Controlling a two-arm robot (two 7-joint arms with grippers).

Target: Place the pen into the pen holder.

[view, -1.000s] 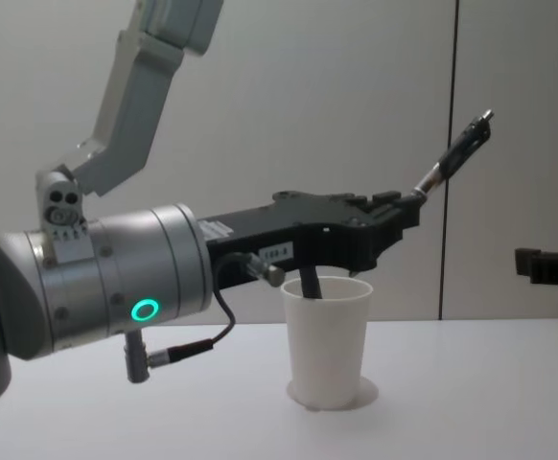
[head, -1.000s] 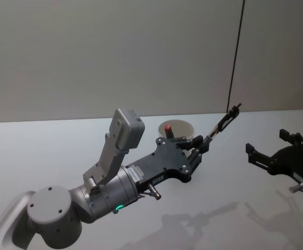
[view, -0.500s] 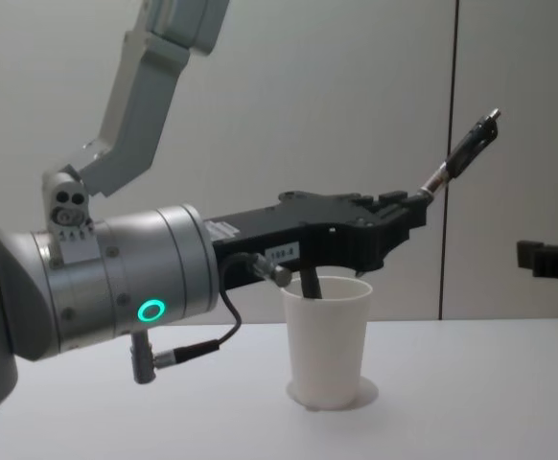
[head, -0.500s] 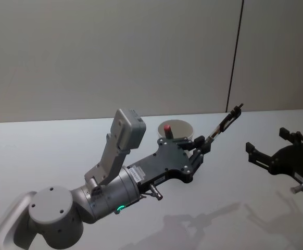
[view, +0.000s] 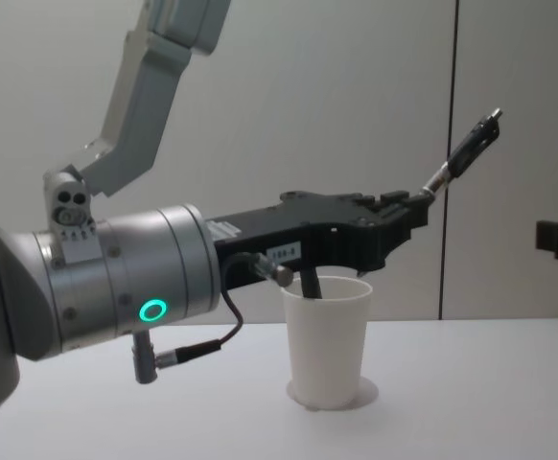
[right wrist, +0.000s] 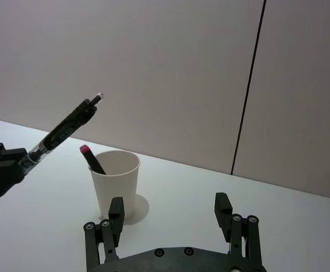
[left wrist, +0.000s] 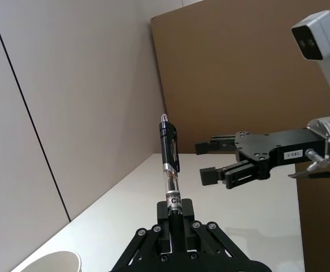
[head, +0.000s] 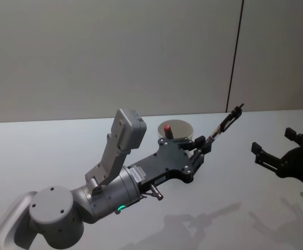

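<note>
Your left gripper (head: 202, 148) grips a black pen (head: 224, 125), tilted up-right, just beside the paper cup (view: 329, 335); right gripper (head: 272, 140) wide open, empty.

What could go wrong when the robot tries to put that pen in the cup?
1. The left gripper grips the pen by its lower end, tilted up and pointing past the pen holder. Unless it is turned downward, it may miss the rim.
2. The pen holder looks like light paper, and a red-ended pen already leans inside. A bump from the gripper just above could tip it.
The right gripper hangs open off to the side.
</note>
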